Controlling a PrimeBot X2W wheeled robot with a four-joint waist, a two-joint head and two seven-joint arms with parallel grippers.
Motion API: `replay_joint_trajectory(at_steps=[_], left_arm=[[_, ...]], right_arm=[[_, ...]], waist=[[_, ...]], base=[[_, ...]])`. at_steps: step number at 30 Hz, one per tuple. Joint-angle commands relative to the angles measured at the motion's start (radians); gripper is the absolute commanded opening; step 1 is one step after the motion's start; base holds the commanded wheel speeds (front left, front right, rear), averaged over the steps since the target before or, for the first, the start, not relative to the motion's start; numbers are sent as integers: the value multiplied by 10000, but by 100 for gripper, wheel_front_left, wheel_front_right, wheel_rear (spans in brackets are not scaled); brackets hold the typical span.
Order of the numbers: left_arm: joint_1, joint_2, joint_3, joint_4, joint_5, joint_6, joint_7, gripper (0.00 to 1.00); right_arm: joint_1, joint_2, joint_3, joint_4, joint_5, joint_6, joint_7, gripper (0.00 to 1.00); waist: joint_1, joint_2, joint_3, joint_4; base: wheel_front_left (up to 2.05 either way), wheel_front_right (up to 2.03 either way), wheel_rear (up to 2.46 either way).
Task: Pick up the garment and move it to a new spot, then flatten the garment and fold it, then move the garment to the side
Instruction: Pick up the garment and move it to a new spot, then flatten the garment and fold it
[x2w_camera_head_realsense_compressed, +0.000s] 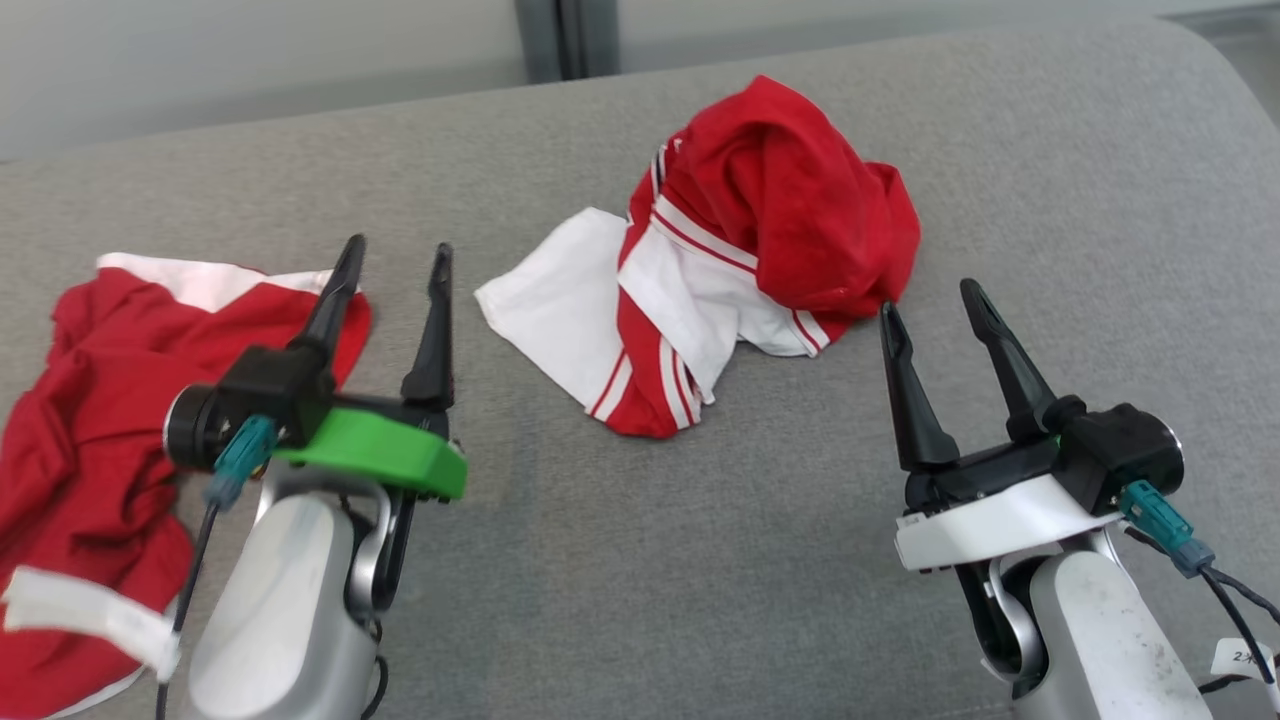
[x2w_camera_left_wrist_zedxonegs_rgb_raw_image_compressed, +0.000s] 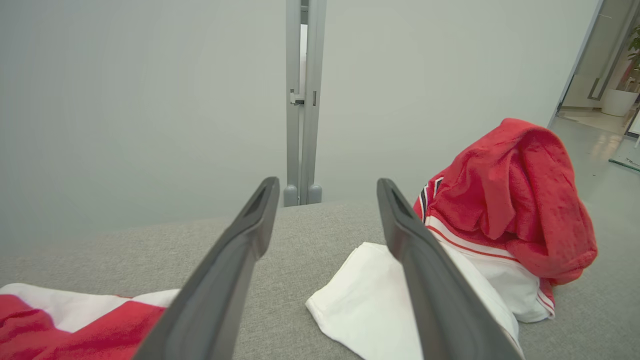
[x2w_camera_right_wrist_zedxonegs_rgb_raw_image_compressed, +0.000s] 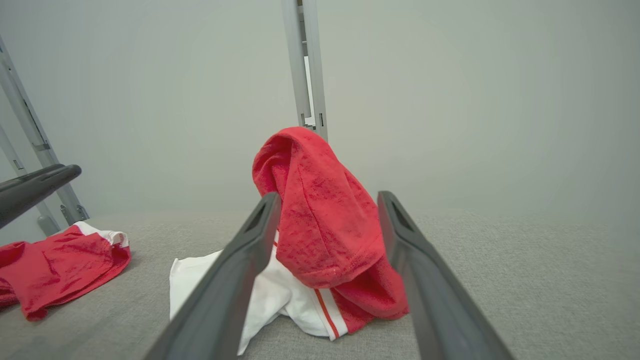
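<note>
**Both grippers released; two garments on the grey cushion**

1. Surface. A grey fabric cushion (x2w_camera_head_realsense_compressed: 600, 560) carries two red-and-white garments, well apart from each other.

2. Heaped garment (x2w_camera_head_realsense_compressed: 770, 230). It sits in a crumpled mound at the middle of the cushion, toward its far edge. The red part is piled up on the right. A white panel with red stripes spreads flat to the left and toward the robot.

3. Right gripper (x2w_camera_head_realsense_compressed: 928, 297). Its two dark fingers stand apart with nothing between them. From the head camera, the fingertips lie near the mound's lower right edge, with the left one meeting the cloth's edge in the view. From the right wrist, the red mound stands straight ahead, framed in the gap between the fingers.

4. Side garment (x2w_camera_head_realsense_compressed: 90, 420). It lies spread and rumpled at the robot's left, mostly red, with a white band along its far edge.

5. Left gripper (x2w_camera_head_realsense_compressed: 397, 245). Its fingers are spread and hold nothing. Its outer finger overlaps the side garment's right edge and its inner finger is over bare cushion. It does not touch the cloth.
</note>
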Motion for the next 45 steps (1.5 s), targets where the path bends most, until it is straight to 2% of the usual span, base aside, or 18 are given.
replay_joint_trajectory(at_steps=[1,8,16,25,30,33,45], left_arm=[[521,40,140,-429,19,53,-39,100],[2513,-449,978,-2087,532,205,-31,100],[3729,-776,1721,-3073,1060,-278,-30,100],[3411,-788,1607,-3021,719,-287,-30,100],[3263,-789,1422,-2894,605,-229,-30,100],[3117,-788,1225,-2828,585,-254,-31,100],[2522,-786,798,-2949,180,-94,-31,100]], right_arm=[[199,-27,-24,24,-90,1,-28,100],[467,-25,20,67,-197,1,-28,100],[378,-23,153,96,-161,1,-28,100],[345,-22,-24,39,-172,1,-28,100],[91,-22,-170,307,-708,1,-28,100],[-235,-31,-394,689,-861,1,-28,100],[-1856,-115,-1513,3042,-2739,1,-29,100]], waist=[[0,0,-644,634],[0,0,-862,753],[0,0,-828,444],[0,0,-673,487],[0,0,-351,727],[0,0,-33,965],[0,0,1024,1962]], base=[[0,0,0],[0,0,0],[0,0,0],[0,0,0],[0,0,0],[0,0,0],[0,0,0]])
